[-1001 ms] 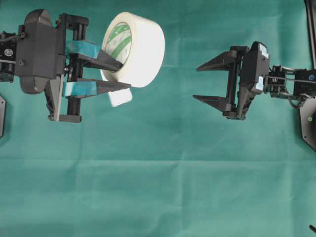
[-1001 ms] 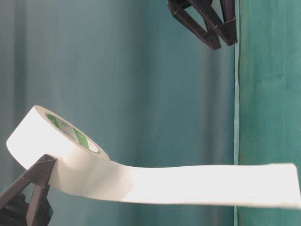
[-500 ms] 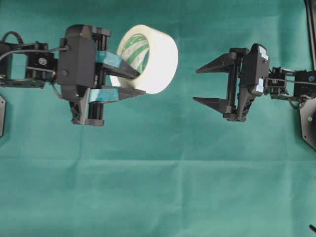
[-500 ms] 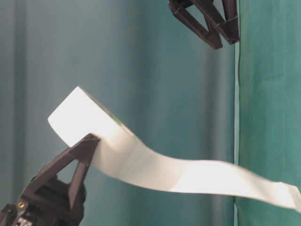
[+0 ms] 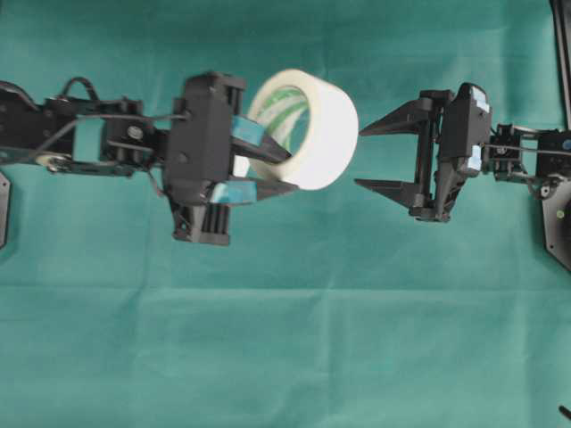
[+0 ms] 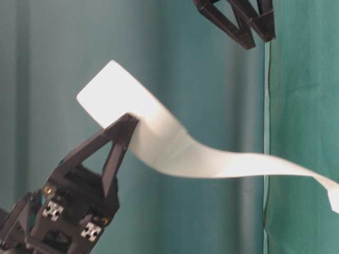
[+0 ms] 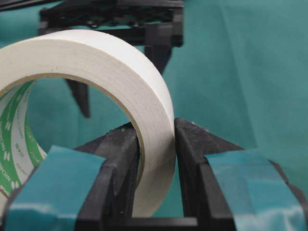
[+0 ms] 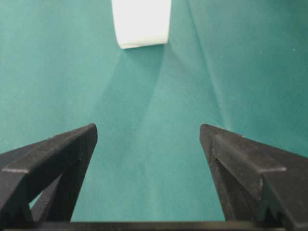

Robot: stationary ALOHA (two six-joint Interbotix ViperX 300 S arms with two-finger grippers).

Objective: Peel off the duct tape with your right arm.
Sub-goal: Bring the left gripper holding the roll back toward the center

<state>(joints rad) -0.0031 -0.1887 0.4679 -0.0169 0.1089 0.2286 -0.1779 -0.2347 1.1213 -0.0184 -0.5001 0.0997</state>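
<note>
A robotics lab test station: a tabletop (image 5: 285,357) draped edge to edge in plain teal-green cloth (creased in faint lines), the same cloth hung as a backdrop (image 6: 212,106), and two black robot arms (image 5: 89,147) (image 5: 526,152) reaching in from opposite sides.

Your left arm (image 5: 89,147) reaches in level from the left edge of the overhead view; its end effector (image 5: 284,174), teal-patched fingers (image 7: 67,183), is clamped on the duct tape (image 5: 317,134), one finger inside the core, one outside; your right arm (image 5: 526,152) extends level from the right; its end effector (image 5: 359,159) faces the left one, jaws spread wide, holding nothing.
</note>
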